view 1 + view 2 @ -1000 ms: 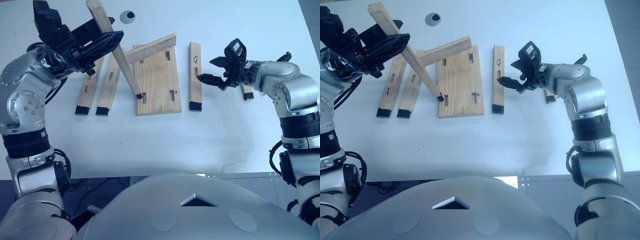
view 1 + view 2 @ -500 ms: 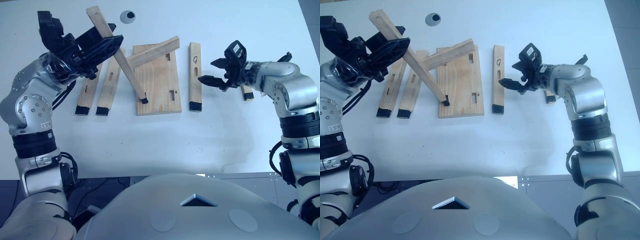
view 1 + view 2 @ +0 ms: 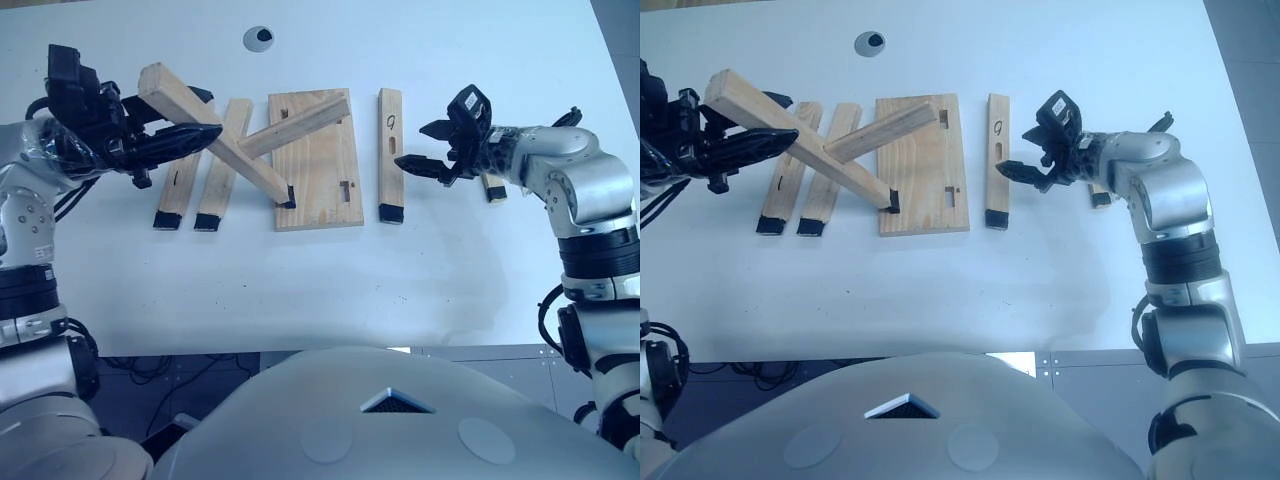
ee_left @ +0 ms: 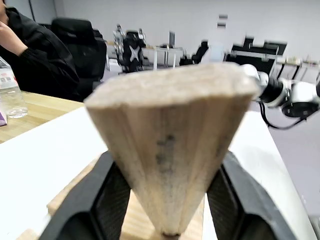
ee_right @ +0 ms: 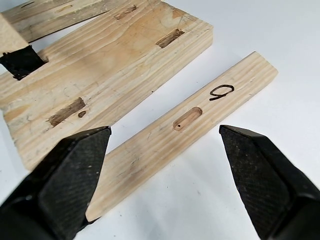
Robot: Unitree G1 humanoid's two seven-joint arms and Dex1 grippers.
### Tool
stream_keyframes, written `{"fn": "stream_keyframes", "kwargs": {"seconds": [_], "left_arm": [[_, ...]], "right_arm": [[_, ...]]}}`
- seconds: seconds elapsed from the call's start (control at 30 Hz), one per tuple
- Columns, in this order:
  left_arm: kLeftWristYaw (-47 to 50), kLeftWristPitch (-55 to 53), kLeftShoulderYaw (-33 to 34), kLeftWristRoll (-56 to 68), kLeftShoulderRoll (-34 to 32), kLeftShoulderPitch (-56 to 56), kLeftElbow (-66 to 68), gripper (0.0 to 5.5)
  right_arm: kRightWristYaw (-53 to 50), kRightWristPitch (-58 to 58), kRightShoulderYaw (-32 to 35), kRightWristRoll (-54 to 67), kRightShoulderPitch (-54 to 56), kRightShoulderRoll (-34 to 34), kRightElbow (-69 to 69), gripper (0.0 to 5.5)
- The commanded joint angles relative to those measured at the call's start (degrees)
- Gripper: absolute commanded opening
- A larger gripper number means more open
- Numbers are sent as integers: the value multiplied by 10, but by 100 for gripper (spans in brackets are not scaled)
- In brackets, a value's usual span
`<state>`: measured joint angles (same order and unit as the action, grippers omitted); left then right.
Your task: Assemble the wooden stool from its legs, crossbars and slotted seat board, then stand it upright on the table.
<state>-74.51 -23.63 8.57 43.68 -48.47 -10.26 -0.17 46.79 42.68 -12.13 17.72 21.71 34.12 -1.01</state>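
Tabletop [image 3: 330, 270]: white, carrying all the stool parts, with the slotted seat board [image 3: 325, 185] lying flat as the landmark.
Flat legs: two lie side by side on the tabletop left of the seat board, the outer leg [image 3: 170, 195] and the inner leg [image 3: 212, 195], black-capped ends toward the robot.
Left hand [image 3: 195, 135]: raised to the left of the seat board, fingers clamped on the upper part of the held leg [image 3: 845, 172].
Held leg: slants down over the two flat legs, and its black-tipped lower end touches the seat board at a slot near the left edge. I cannot tell whether it is seated.
Wooden bar [image 3: 305, 118]: reaches diagonally over the far part of the seat board; fitted to the held leg as a crossbar.
Numbered leg [image 3: 390, 150]: flat, just right of the seat board, untouched.
Right hand [image 3: 415, 145]: hovers just right of the numbered leg, fingers spread wide, holding nothing.
Short piece [image 3: 490, 187]: farther right of the seat board, partly hidden by the right arm.
Progress: early, by my reading. At most one leg is being offered to the board. The other legs, any other crossbars and standing the stool upright all remain.
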Motion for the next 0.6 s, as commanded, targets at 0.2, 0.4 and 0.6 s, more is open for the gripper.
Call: {"fn": "stream_keyframes", "kwargs": {"seconds": [0.2, 0.4, 0.6], "left_arm": [[14, 6, -81, -119, -36, -21, 53, 201], [-13, -2, -121, -128, -65, -41, 25, 201], [-7, 3, -162, -159, -85, -34, -68, 201]], "right_arm": [[-19, 4, 5, 4, -19, -20, 22, 400], [-23, 8, 4, 8, -27, -21, 30, 400], [-32, 13, 6, 10, -43, -30, 40, 400]]}}
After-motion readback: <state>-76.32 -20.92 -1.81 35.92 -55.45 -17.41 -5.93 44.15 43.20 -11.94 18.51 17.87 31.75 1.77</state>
